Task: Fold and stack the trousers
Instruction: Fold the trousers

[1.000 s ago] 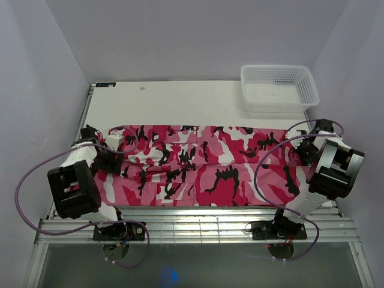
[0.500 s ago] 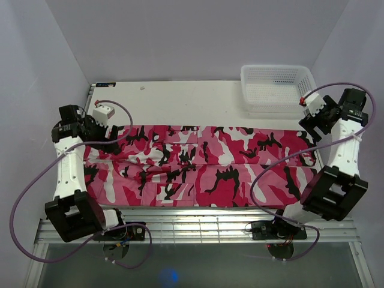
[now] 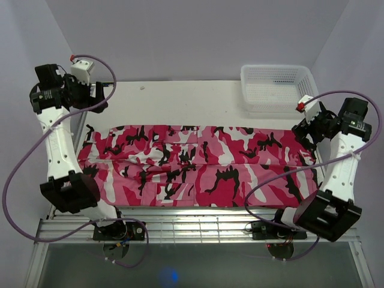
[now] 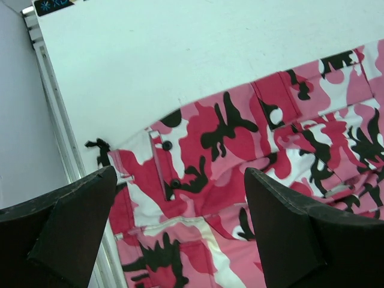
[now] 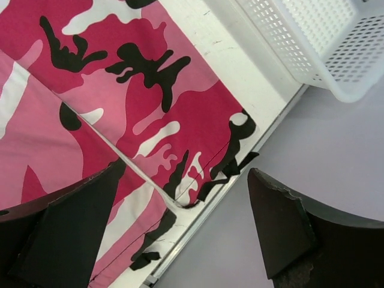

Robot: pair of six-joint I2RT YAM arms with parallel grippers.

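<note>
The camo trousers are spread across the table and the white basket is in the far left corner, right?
No: the white basket sits in the far right corner, as the top external view shows. The trousers do lie spread across the table.

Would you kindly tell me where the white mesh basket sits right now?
In the top view, the white mesh basket sits at the far right corner of the table, just beyond the right end of the camouflage trousers.

pink camouflage trousers (image 3: 198, 171), unfolded, flat across the table
</note>
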